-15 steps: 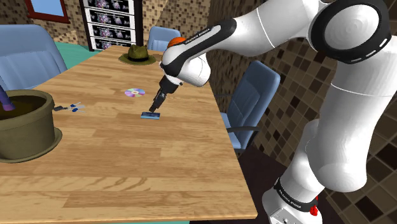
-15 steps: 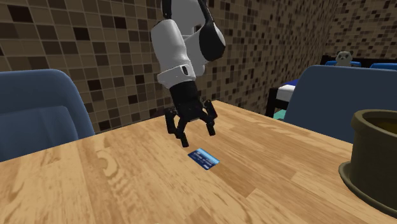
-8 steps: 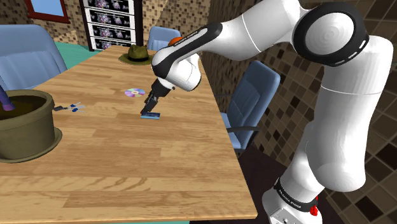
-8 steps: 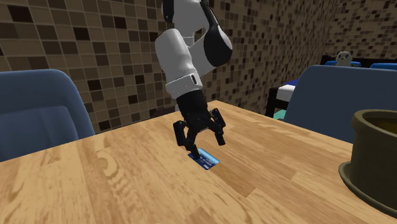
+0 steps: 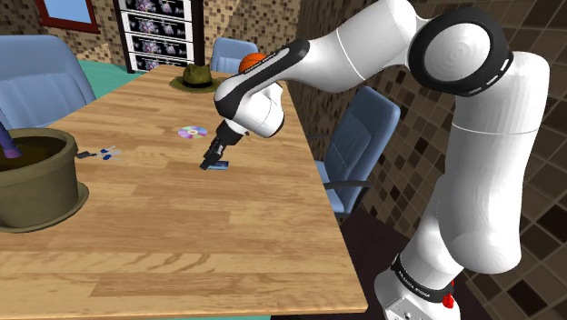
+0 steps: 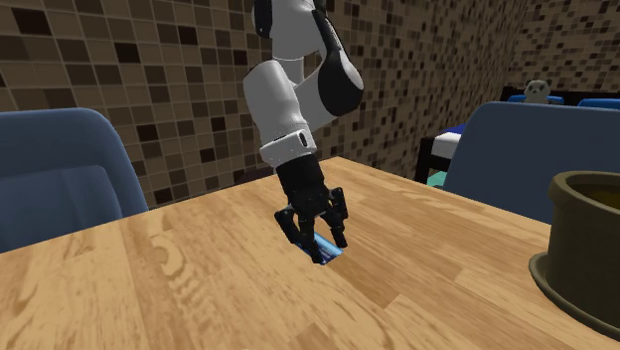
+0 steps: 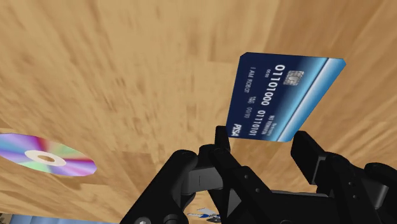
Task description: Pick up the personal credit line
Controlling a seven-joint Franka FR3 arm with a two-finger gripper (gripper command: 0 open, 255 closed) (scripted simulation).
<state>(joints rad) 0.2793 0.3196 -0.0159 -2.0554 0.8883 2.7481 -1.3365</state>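
Observation:
The credit card (image 7: 286,95) is blue, with a chip and white numbers, and lies on the wooden table (image 5: 182,227). My black gripper (image 7: 262,137) is down at the table surface, with its fingers (image 7: 220,139) closed in on the card's near end and the card between them. In the shoulder view the gripper (image 5: 215,163) stands over the card (image 5: 221,166) near the table's middle. In the second exterior view the card's blue corner (image 6: 332,256) pokes out beneath the gripper (image 6: 318,239).
A shiny disc (image 5: 192,132) lies just beyond the card. Small scissors (image 5: 100,154) and a big olive pot (image 5: 32,177) sit at the shoulder view's left, with a hat (image 5: 195,79) at the far end. Blue chairs (image 5: 359,136) flank the table.
The gripper came down from above the card to the tabletop and its fingers went from wide apart to closed around the card.

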